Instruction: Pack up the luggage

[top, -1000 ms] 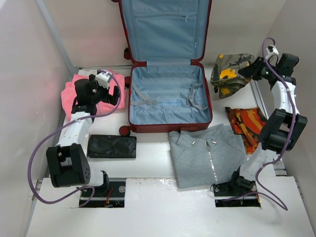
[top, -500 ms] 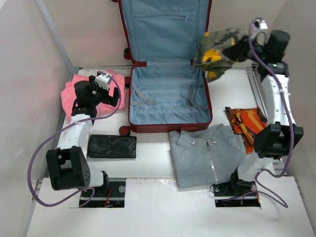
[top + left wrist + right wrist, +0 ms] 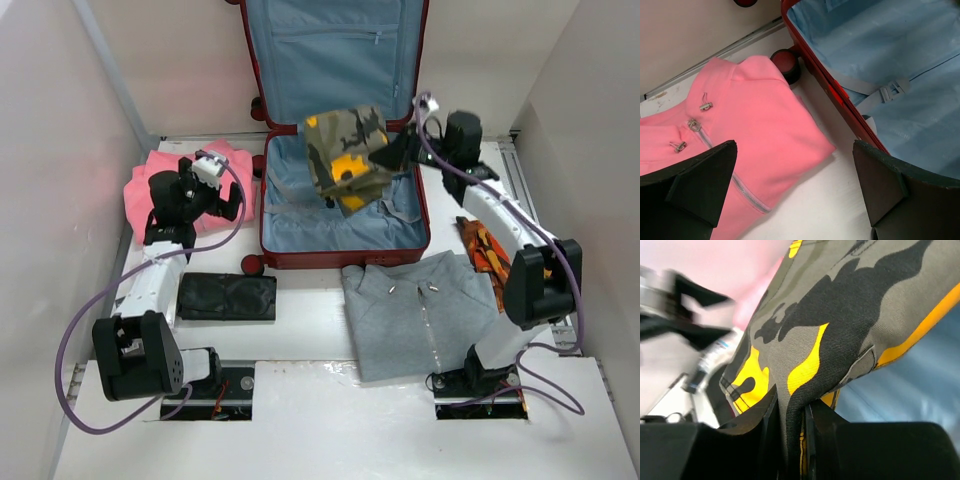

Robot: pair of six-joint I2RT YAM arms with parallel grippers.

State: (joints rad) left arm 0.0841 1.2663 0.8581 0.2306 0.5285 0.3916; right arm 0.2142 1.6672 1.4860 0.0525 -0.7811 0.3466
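Observation:
The dark-red luggage [image 3: 270,245] lies open at the back middle, its lid upright, blue lining and grey straps showing; it also shows in the left wrist view [image 3: 850,107]. My right gripper [image 3: 392,155] is shut on a camouflage and yellow garment [image 3: 345,160], which hangs above the luggage's open tub; the pinched cloth fills the right wrist view [image 3: 840,305]. My left gripper [image 3: 225,195] is open and empty above the folded pink jacket [image 3: 170,175], whose corner lies between the fingers in the left wrist view [image 3: 755,130].
A grey zip jacket [image 3: 420,310] lies in front of the luggage. An orange patterned garment [image 3: 480,250] lies at the right under the right arm. A black pouch [image 3: 228,297] lies front left. White walls close in on both sides.
My right arm has swung left from the back right corner, carrying the camouflage garment to above the luggage's tub. My left arm has barely moved.

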